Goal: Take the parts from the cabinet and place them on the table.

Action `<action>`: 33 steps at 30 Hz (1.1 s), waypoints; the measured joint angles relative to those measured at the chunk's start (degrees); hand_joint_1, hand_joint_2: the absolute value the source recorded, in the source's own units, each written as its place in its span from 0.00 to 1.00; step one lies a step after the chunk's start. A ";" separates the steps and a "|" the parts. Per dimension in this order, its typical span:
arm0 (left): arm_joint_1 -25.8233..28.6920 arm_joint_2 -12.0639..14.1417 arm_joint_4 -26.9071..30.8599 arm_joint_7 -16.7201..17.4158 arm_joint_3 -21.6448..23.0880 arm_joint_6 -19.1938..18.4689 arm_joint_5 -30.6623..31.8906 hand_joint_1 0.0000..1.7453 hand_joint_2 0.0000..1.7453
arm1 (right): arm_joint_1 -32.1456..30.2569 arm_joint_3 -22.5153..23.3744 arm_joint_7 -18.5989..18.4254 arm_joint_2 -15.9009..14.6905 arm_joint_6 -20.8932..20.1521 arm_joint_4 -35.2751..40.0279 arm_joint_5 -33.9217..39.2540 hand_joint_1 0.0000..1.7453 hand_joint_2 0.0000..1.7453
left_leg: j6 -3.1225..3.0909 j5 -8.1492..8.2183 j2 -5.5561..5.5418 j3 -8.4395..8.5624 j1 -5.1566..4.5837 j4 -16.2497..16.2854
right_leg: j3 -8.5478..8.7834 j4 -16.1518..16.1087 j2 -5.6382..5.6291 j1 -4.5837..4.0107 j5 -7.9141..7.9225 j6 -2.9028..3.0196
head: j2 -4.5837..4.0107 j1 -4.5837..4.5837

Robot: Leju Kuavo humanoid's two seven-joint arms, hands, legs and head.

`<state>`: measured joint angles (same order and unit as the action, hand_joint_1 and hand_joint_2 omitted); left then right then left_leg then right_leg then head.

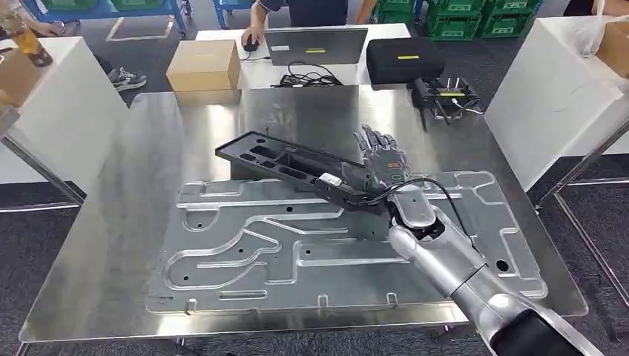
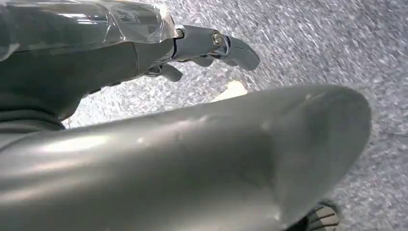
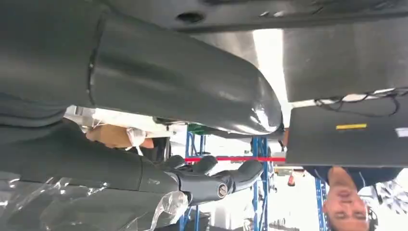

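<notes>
- The right hand [image 1: 380, 165] holds one end of a long black part [image 1: 285, 165] over the shiny metal table [image 1: 111, 222]. Its fingers point away from the robot, and the part's end is tucked under the hand.
- The other end of the black part sticks out to the left, tilted up a bit.
- A big flat metal plate [image 1: 245, 252] with grooves lies on the table under the part. Its front edge is near the table's front edge.
- There is bare table to the left and behind the plate.
- The left hand [image 2: 211, 45] hangs over the speckled floor [image 2: 312, 43]. Its fingers are loosely bent and hold nothing.
- A cardboard box [image 1: 205, 65] sits past the table's far edge.
</notes>
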<state>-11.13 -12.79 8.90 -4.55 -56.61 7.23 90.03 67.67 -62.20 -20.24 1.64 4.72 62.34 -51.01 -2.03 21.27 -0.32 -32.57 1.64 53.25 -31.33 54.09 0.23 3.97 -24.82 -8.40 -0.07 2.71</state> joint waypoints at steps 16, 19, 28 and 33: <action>-0.74 0.13 -0.02 0.72 0.07 0.18 0.11 0.00 0.00 | 0.45 0.04 -0.41 -0.15 -0.57 1.07 -0.83 0.00 0.00 | -4.12 7.68 0.28 5.05 -3.16 2.10 | -6.54 2.68 -0.84 -3.45 4.35 6.75 | 0.00 0.04; -0.70 -0.08 -0.02 0.74 0.20 0.20 0.04 0.00 0.00 | 0.49 0.04 -0.48 -0.31 -0.81 1.33 -1.11 0.00 0.00 | -3.15 5.91 0.24 4.42 -3.92 1.75 | -6.43 1.96 -0.56 -2.74 5.69 5.74 | 0.00 0.04; -0.53 -0.24 -0.04 0.74 0.90 0.24 0.00 0.00 0.00 | -0.05 0.04 -0.76 -1.34 -1.11 1.92 -1.55 0.00 0.00 | -2.71 -0.21 0.64 -0.58 -2.59 0.02 | -7.73 16.65 -0.50 -2.59 -3.01 3.76 | 0.00 0.02; -0.65 -0.22 -0.04 0.68 1.09 0.35 0.00 0.00 0.00 | 0.18 0.09 -0.90 -1.38 -1.18 2.88 -1.64 0.00 0.00 | -1.23 -1.64 0.58 -2.75 -2.84 1.54 | 2.20 1.31 -0.74 -2.43 -2.64 4.46 | 0.00 0.04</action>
<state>-11.78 -13.01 8.85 -3.87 -55.52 7.58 90.03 67.85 -62.12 -21.14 0.26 3.54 65.22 -52.65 -3.26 19.63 0.26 -35.33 -1.20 54.80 -29.13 55.41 -0.51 1.55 -27.46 -3.94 -0.07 2.75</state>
